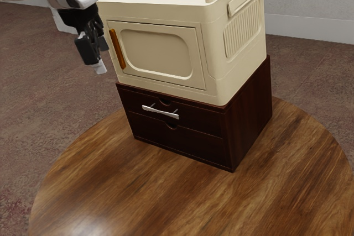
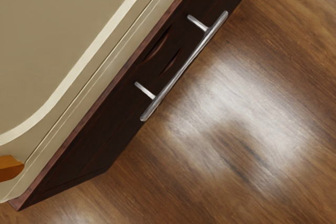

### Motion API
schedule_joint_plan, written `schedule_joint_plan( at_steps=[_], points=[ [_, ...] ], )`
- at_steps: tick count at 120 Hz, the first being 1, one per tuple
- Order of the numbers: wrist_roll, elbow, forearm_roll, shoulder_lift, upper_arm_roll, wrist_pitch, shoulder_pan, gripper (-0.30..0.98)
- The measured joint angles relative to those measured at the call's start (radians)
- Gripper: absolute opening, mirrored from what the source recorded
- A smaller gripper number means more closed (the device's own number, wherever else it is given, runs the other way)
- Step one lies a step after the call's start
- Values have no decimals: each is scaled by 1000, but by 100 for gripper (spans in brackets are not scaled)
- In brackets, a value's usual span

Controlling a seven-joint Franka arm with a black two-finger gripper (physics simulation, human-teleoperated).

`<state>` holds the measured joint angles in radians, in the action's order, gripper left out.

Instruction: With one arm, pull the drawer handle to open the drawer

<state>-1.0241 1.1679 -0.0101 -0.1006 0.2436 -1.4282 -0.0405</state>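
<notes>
Round desk [image 1: 105, 192] spreads beneath the dark cabinet [image 1: 249, 111]. On the cabinet's front, the silver handle [image 1: 160, 112] crosses the closed upper drawer [image 1: 202, 119]. Higher up, apart from the cabinet, is my hand [image 1: 99, 68]; spread or pressed together, I cannot tell.
</notes>
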Motion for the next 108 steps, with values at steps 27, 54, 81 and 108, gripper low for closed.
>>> schedule_joint_plan(
  at_steps=[27,54,81,108],
  points=[
    [9,0,3,-7,0,-17,3,68],
    [-156,325,45,214,-118,-154,-6,68],
    [-373,641,91,365,-133,-325,-21,69],
    [-532,789,69,381,-121,-605,-50,69]
  ],
)
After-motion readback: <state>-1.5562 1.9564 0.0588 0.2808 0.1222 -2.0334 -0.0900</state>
